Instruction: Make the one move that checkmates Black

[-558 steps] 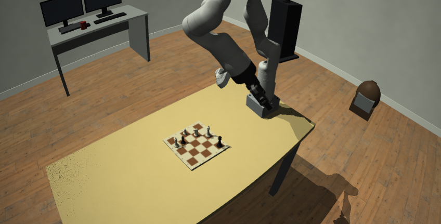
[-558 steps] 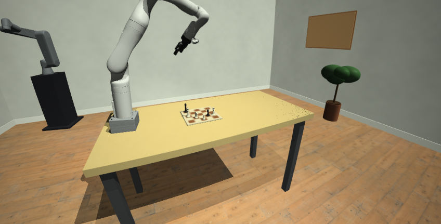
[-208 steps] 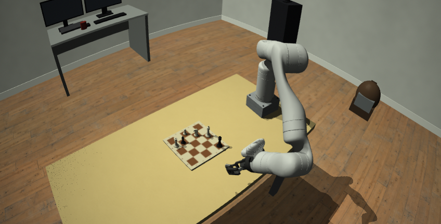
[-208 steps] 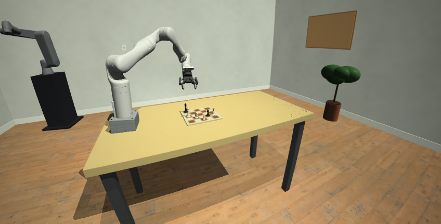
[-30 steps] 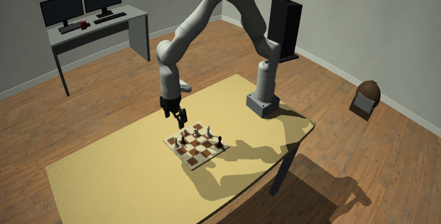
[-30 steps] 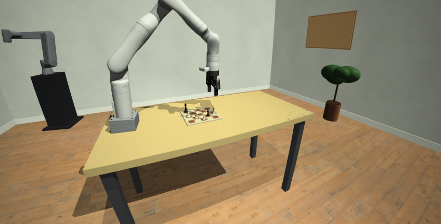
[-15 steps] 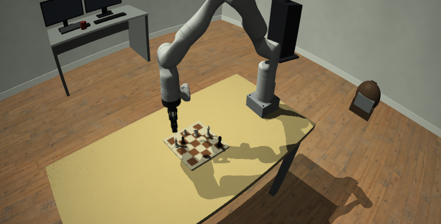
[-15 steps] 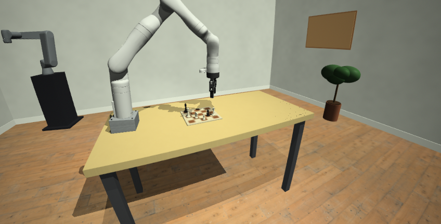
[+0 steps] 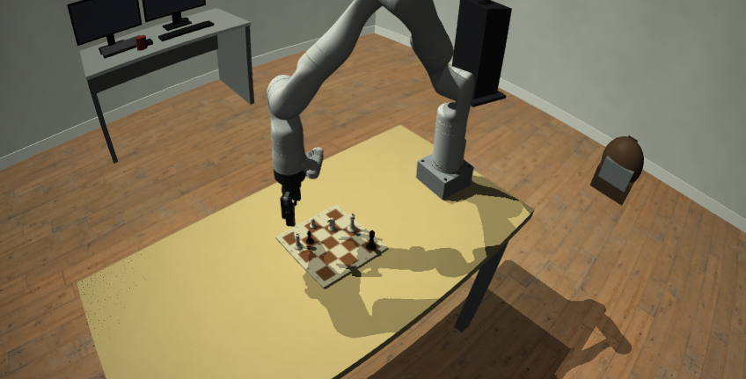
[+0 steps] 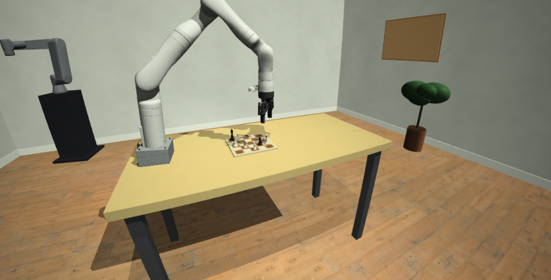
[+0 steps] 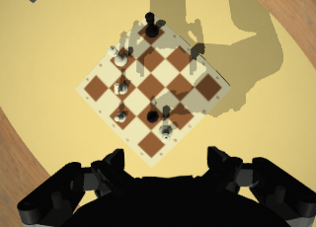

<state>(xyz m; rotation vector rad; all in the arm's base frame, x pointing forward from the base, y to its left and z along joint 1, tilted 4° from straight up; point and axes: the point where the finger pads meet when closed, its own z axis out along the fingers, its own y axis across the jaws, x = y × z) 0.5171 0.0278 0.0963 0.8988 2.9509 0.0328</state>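
A small chessboard (image 9: 332, 245) with brown and cream squares lies on the yellow table; it also shows in the wrist view (image 11: 152, 91). On it stand several white pieces, among them a tall one (image 9: 353, 222) and a small one (image 9: 297, 240). A tall black piece (image 9: 371, 239) stands on a corner square and shows in the wrist view (image 11: 150, 25). A smaller black piece (image 11: 152, 115) stands next to a white one (image 11: 166, 127). My gripper (image 9: 288, 213) hangs open and empty well above the table, just off the board's corner farthest from the arm's base, and also shows in the exterior view (image 10: 265, 116).
The arm's grey base (image 9: 443, 176) is bolted to the table behind the board. The table edge (image 9: 471, 259) runs to the right of the board. A desk with monitors (image 9: 157, 35) and a black pedestal (image 9: 481, 56) stand away on the floor.
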